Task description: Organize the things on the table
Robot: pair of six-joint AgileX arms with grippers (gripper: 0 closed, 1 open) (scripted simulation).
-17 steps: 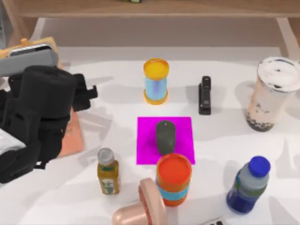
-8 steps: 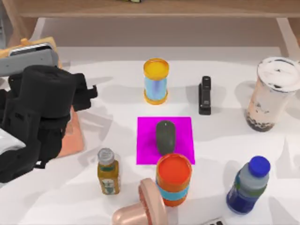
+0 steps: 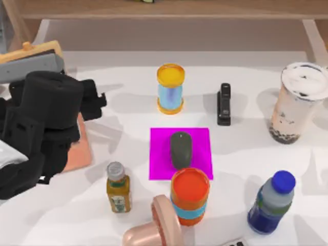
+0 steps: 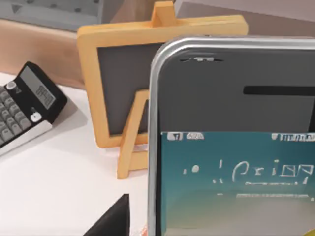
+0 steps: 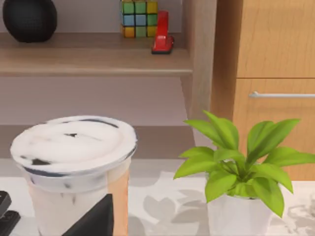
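Lying lengthwise on the pink mat (image 3: 200,154) in the middle of the table (image 3: 246,148), the mouse (image 3: 180,148) is seen whole, while the mat's near edge is partly covered by an orange canister (image 3: 190,196). The milk-tea cup (image 3: 299,102) is stood upright well to the right of the mat, close to the table's right side. Its base is cut off in the right wrist view, where a dark wedge of the right gripper (image 5: 96,219) is seen just in front of it. Whether that gripper is spread or closed cannot be told.

The left gripper (image 3: 95,100) is held far to the left of the mat, above a peach-coloured sheet (image 3: 79,148) that is largely hidden by the arm. In the left wrist view the phone (image 4: 236,147) is shown very close, its screen lit and its right and lower parts cut off. A yellow-framed board (image 4: 123,88) is stood behind it, with a calculator (image 4: 24,103) off to one side. Whether the phone is gripped cannot be told.
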